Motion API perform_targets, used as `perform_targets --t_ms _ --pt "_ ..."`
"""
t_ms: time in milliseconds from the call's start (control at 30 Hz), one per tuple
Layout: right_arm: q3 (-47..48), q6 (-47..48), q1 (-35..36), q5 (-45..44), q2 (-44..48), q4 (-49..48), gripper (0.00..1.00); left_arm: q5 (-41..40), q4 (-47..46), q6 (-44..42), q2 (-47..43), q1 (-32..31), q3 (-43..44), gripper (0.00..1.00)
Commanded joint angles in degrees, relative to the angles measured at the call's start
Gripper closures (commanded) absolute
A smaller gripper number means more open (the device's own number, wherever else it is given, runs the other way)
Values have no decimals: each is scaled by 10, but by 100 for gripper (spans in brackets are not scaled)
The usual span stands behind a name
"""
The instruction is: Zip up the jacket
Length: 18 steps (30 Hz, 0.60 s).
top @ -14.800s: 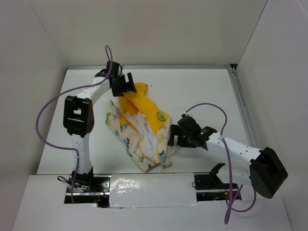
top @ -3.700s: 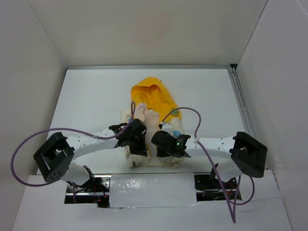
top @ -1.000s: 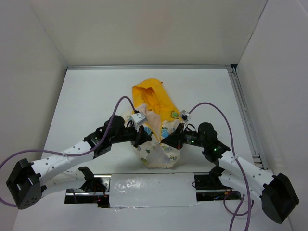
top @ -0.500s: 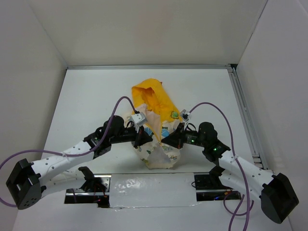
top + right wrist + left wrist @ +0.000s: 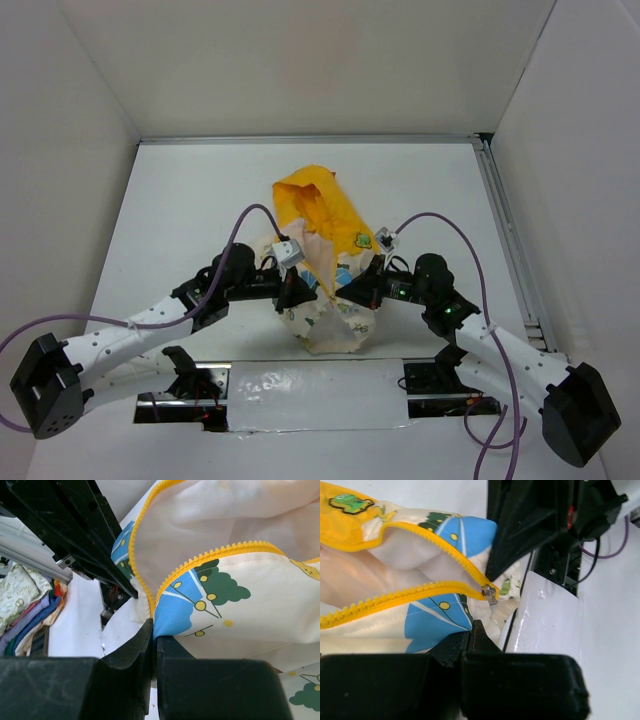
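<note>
The jacket lies mid-table, cream with cartoon prints, its yellow hood toward the far wall and its hem toward me. My left gripper is shut on the jacket's printed front panel just below the zipper. The metal zipper slider sits low, where the two yellow tooth rows meet; above it they spread apart. My right gripper is shut on the other front panel, pinching a blue-printed fold under a yellow tooth row. The two grippers face each other closely.
The white ledge over the arm bases runs right in front of the hem. White walls close in the table on three sides. Purple cables loop above both arms. A pile of folded cloths shows beyond the table edge.
In the last second my left gripper has edged slightly toward me; the grips are unchanged. Earlier, my left arm came down from the hood, and both arms took hold near the hem.
</note>
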State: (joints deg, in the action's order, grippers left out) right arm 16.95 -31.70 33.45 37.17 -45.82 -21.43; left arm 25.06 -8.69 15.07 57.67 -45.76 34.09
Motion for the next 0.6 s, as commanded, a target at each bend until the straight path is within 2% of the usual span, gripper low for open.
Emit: perform_targets --t_ms 0,267,567 --pt "24 -2 -4 19 8 -48 100 58 -55 -19 -26 1 -14 100" --pt "17 7 -7 43 22 -43 100 90 -71 -24 -56 1 -32 100" --pt "1 7 -5 70 36 -49 100 26 -54 -13 -31 1 -6 100"
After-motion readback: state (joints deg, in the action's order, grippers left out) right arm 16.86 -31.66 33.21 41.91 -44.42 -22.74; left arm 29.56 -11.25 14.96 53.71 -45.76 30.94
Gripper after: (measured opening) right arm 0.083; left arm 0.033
